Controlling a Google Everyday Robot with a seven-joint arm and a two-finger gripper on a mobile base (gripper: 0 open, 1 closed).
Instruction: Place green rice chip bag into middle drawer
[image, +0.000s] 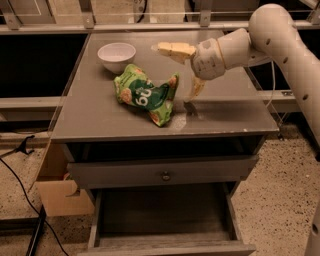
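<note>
The green rice chip bag (143, 93) lies crumpled on the grey cabinet top (225, 117), just in front of a white bowl (116, 55). My gripper (173, 74) hovers at the bag's right end, open wide. One tan finger (172, 49) points left above the bag's far corner, and the other (195, 89) points down to the bag's right. Nothing is held. Below, the middle drawer (165, 212) is pulled out, showing a bare grey floor.
A closed grey drawer front with a round knob (165, 176) sits above the open drawer. A cardboard box (60, 197) stands on the floor to the left, with a black cable (20, 180) beside it. A rail (150, 25) runs behind the cabinet.
</note>
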